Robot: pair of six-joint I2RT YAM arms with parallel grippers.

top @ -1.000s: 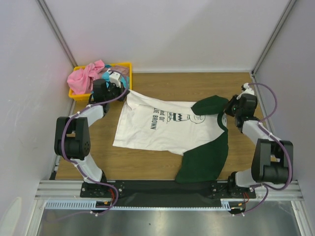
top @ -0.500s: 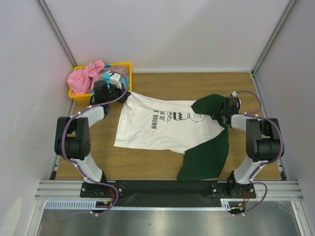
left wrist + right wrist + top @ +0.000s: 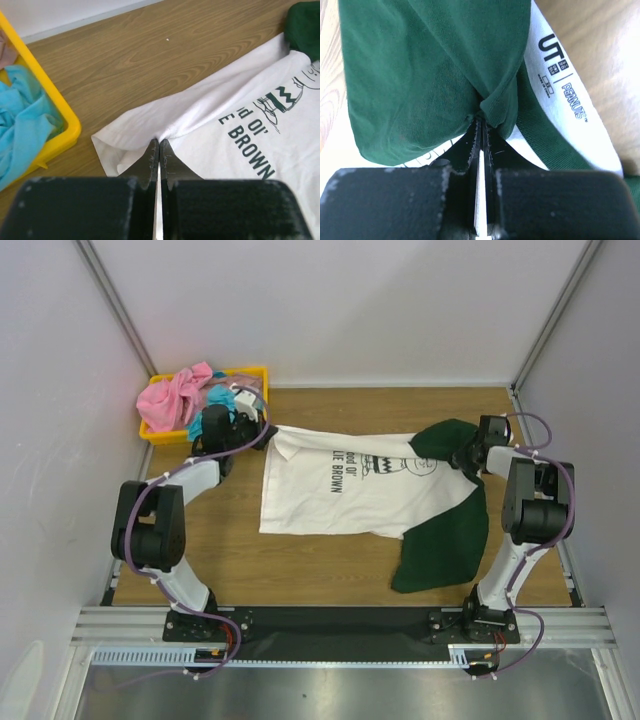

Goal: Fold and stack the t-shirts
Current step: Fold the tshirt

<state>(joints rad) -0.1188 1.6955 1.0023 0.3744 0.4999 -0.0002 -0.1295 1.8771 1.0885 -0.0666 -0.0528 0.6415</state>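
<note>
The white t-shirt (image 3: 350, 490) with dark green sleeves and black cartoon print lies stretched across the wooden table, print up. My left gripper (image 3: 264, 432) is shut on the shirt's far left hem corner; the left wrist view shows the white cloth (image 3: 240, 100) pinched at the gripper (image 3: 159, 143). On the right, my right gripper (image 3: 464, 457) is shut on the far green sleeve (image 3: 430, 65), bunched at the gripper (image 3: 482, 120). The other green sleeve (image 3: 445, 540) lies flat toward the near edge. A pink t-shirt (image 3: 170, 398) and a turquoise t-shirt (image 3: 218, 398) are heaped in the tray.
The yellow plastic tray (image 3: 252, 371) stands at the far left corner, just behind the left gripper; in the left wrist view its rim (image 3: 67, 127) holds turquoise cloth (image 3: 22, 115). White walls enclose the table on three sides. Bare wood (image 3: 330, 575) lies near the shirt's front.
Both grippers have moved to the right, dragging the shirt with them. The shirt now lies further right and straighter along its far edge.
</note>
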